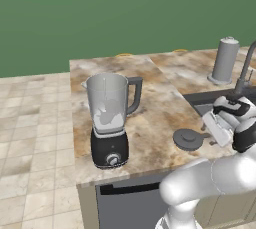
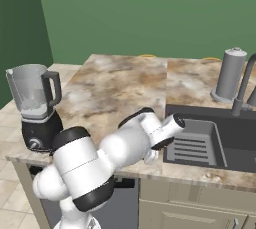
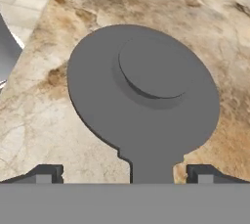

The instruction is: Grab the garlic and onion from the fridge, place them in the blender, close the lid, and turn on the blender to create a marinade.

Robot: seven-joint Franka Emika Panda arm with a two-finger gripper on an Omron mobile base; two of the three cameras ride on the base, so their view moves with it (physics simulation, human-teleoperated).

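The step in hand looks like fetching the flat round dark grey lid (image 3: 142,88) with its raised centre knob. It lies on the marbled brown stone counter (image 1: 155,103), at about three o'clock from the clear glass blender (image 1: 111,118) on its black base. The gripper (image 3: 124,174) hovers just above it, jaws spread wide, holding nothing. Next: lower and close on the lid's side handle

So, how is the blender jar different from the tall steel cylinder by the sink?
The blender jar is clear glass with a dark side handle; the steel cylinder is opaque grey, no handle visible. The jar's mouth is open; the cylinder is capped. The jar sits on a black base; the cylinder stands directly on the counter. Both stand upright.
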